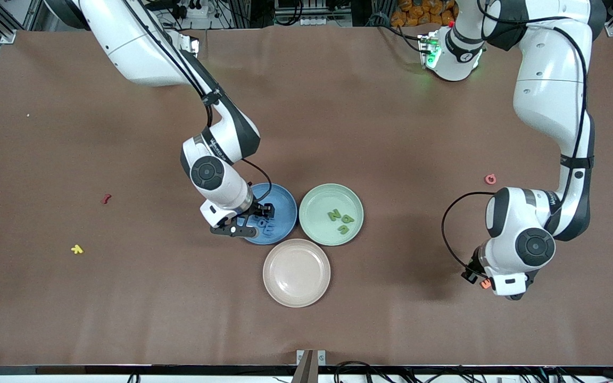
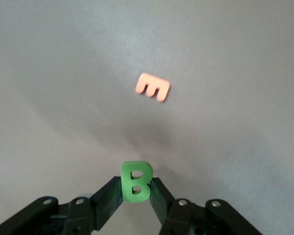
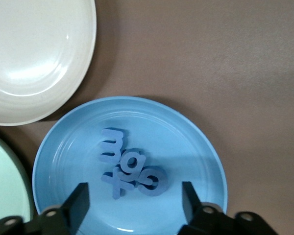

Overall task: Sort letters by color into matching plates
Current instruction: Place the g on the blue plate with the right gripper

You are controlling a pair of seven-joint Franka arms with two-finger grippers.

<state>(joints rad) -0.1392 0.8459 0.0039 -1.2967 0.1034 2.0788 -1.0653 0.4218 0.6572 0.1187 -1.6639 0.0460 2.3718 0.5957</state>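
R gripper (image 3: 134,203) over blue plate (image 3: 196,142), fingers spread wide, holding nothing; four blue letters (image 3: 130,166) lie below. L gripper (image 2: 136,196) pinches green B (image 2: 136,182) above table, orange E (image 2: 153,86) beneath.

Four blue letters (image 3: 129,167) are seen clustered, touching, in the blue plate (image 3: 196,142) under the right gripper (image 3: 135,198), its fingers spread; beige plate (image 3: 34,58) just beside.

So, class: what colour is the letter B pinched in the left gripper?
Green. The letter B shows best in the left wrist view, clamped in the left gripper.
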